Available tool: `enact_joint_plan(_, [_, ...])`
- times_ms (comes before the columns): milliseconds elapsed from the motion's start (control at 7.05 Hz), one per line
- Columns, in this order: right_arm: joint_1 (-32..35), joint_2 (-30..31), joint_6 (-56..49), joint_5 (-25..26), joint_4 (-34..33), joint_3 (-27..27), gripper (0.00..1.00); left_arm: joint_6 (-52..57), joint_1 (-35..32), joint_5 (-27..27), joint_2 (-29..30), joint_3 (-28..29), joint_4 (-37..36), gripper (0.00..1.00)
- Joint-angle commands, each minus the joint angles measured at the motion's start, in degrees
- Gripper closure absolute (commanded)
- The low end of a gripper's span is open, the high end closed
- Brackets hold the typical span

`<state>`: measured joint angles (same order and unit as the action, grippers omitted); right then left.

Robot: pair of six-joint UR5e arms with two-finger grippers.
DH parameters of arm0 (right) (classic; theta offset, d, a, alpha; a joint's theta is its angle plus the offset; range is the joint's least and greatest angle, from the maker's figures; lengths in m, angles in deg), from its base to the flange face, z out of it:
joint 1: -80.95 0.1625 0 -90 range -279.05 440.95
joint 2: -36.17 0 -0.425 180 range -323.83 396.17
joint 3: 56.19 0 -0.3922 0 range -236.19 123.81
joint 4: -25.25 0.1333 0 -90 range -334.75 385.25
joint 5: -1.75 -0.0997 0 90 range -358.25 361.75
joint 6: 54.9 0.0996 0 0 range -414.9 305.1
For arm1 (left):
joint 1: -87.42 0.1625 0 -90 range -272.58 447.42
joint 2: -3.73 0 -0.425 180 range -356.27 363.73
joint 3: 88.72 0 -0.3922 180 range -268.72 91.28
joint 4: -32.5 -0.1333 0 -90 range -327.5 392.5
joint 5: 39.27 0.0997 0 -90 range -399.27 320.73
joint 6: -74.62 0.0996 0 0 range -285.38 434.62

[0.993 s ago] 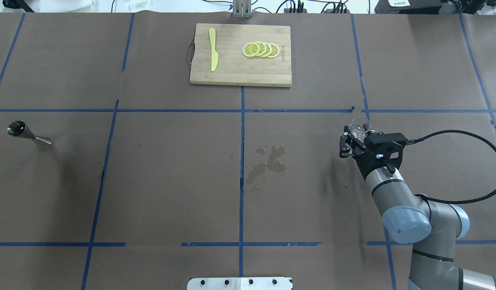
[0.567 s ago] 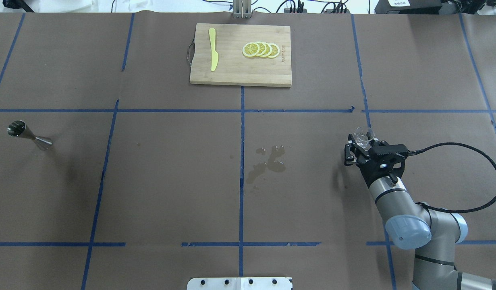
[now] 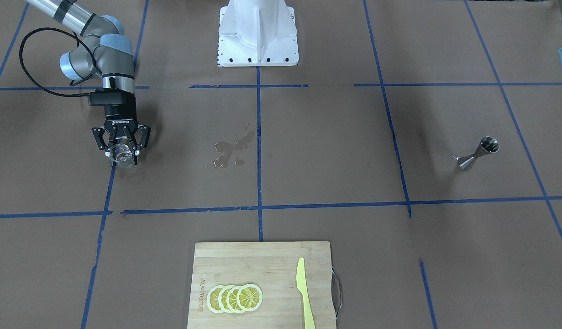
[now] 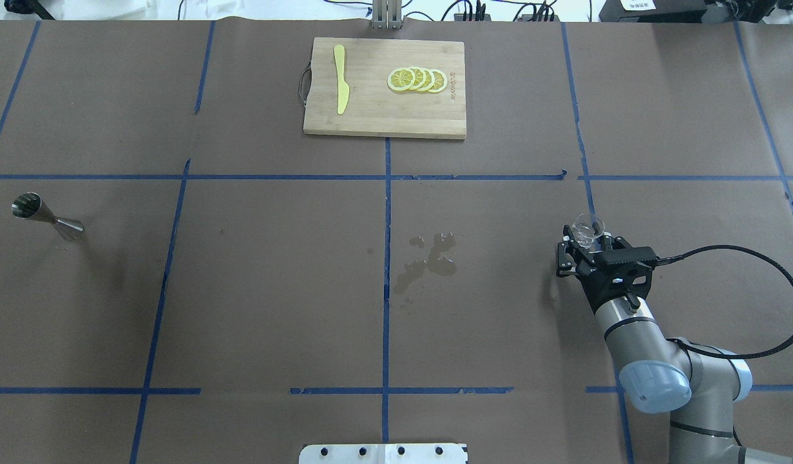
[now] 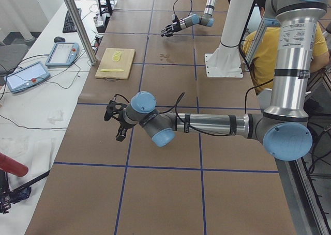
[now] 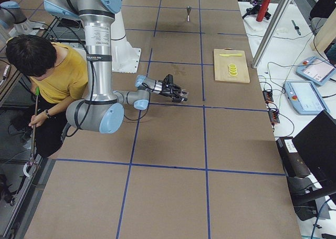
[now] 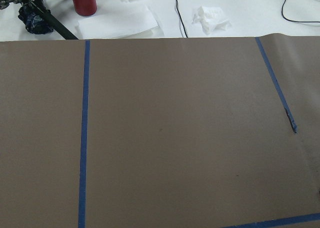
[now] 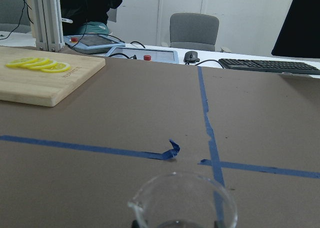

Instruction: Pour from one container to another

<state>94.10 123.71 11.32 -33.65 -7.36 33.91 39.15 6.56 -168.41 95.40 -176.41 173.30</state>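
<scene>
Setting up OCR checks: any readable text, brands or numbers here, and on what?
"ROBOTIQ": body of the black right gripper.
Burnt-in mark on the bamboo cutting board: too blurred to read.
Label on the left arm's grey upright link: too small.
Clear glass measuring cup: no legible markings.

On the table: one clear measuring cup [image 4: 589,227], one steel jigger [image 4: 47,217], one wooden cutting board [image 4: 383,113]. On that board: four lemon slices [image 4: 417,79], overlapping in a row, and one yellow knife [image 4: 340,80]. One patch of wet spots [image 4: 431,259]. Two robot arms: right arm [image 4: 628,320], left arm [image 5: 207,124]. Beyond the table's far edge: two control tablets [image 6: 316,69], one keyboard [image 8: 265,65], two grey chairs [image 8: 194,31]. One person in a yellow shirt [image 6: 63,76].
</scene>
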Motion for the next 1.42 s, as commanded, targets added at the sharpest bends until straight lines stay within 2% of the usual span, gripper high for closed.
enact_joint_plan(0, [-0.6, 0.2, 0.1, 0.3, 0.0, -0.4, 0.98, 0.0, 0.0, 0.0, 0.0, -0.1, 0.0, 0.0])
enact_joint_plan(426, [-1.1, 0.9, 2.3, 0.2, 0.0, -0.5, 0.9, 0.0, 0.0, 0.0, 0.0, -0.7, 0.0, 0.0])
enact_joint_plan(567, [-1.4, 0.9, 2.5, 0.3, 0.0, -0.5, 0.8, 0.0, 0.0, 0.0, -0.1, -0.7, 0.0, 0.0])
enact_joint_plan(709, [-1.6, 1.3, 2.6, 0.4, 0.0, -0.7, 0.69, 0.0, 0.0, 0.0, -0.1, -0.7, 0.0, 0.0])
enact_joint_plan(851, [-1.7, 1.4, 3.8, 0.7, 0.1, -0.7, 0.17, 0.0, 0.0, 0.0, -0.1, -0.7, 0.0, 0.0])
enact_joint_plan(993, [-2.3, 1.9, 4.8, 1.6, 0.1, -0.7, 0.0, 0.0, 0.0, 0.0, 0.0, -0.7, 0.0, 0.0])
enact_joint_plan(1277, [-3.2, 2.1, 4.8, 1.9, 0.2, 0.1, 0.0, 0.0, 0.0, 0.0, -0.1, -0.7, 0.0, 0.0])
